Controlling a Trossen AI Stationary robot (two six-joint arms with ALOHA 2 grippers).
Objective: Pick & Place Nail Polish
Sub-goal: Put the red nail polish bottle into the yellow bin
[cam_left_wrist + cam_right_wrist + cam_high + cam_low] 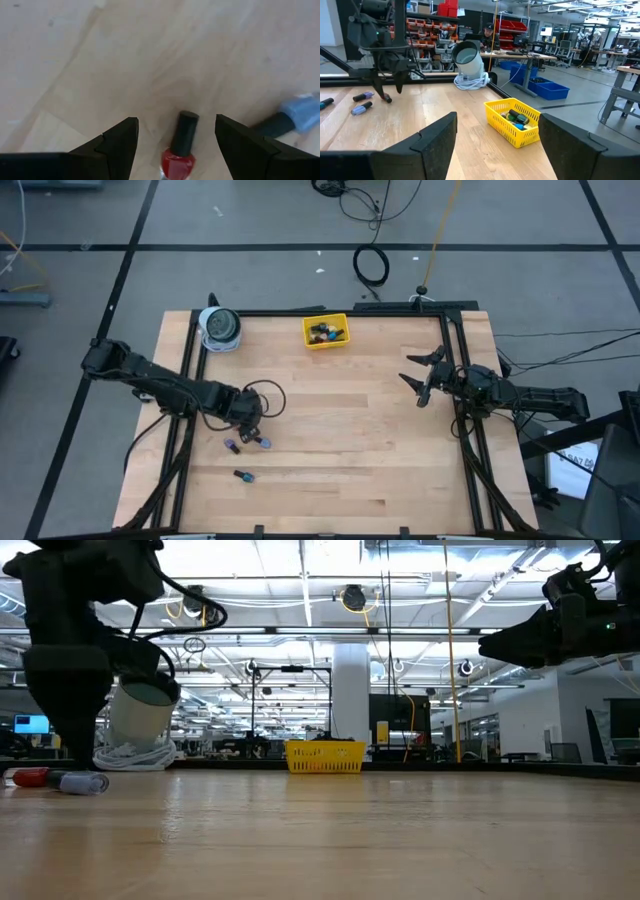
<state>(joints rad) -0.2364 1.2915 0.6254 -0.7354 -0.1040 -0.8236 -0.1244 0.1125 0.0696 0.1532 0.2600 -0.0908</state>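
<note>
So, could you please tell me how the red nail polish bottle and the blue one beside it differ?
The red bottle lies between the open fingers of the left hand; the blue bottle lies outside them. The red one's body is red, the blue one's pale blue. Both lie flat on the table with dark caps.

The left arm reaches in from the left edge of the surface, its links angled toward the front-middle, wrist bent so the left gripper (245,430) points down close to the wood. Its two dark fingers (117,145) stand spread apart with a clear gap between them, gripping nothing. The right arm stretches in from the right edge, held level and raised well above the surface. The right gripper (418,378) faces toward the middle, its fingers (435,137) likewise spread wide and empty. The two grippers are well apart from each other.
</note>
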